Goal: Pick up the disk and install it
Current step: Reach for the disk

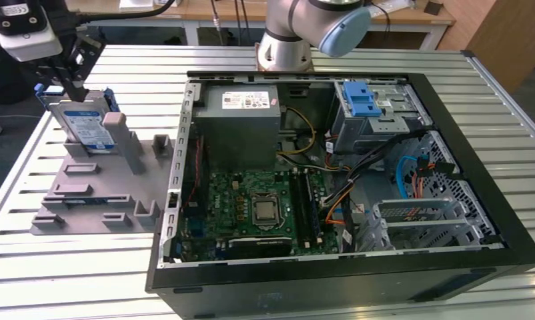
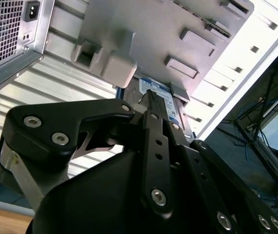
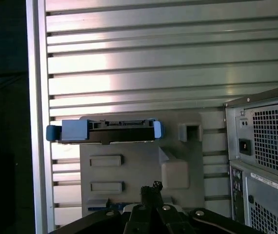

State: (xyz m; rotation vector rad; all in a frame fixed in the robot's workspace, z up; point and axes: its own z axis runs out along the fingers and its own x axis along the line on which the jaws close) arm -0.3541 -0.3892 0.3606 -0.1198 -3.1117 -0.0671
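The disk stands on edge in a grey holder on the slatted table, at the exterior view's left. It is silver with a white and blue label and a blue bracket. My gripper hangs just above the disk's top edge, fingers drawn together with nothing between them. In the first wrist view the disk is seen edge-on, blue bracket at both ends, beyond the fingertips of my gripper. In the second wrist view my gripper points at the disk's label.
An open computer case lies to the exterior view's right of the holder. It contains a grey power-supply box, a motherboard and a silver cage with a blue latch. The case's vented back stands close beside the holder.
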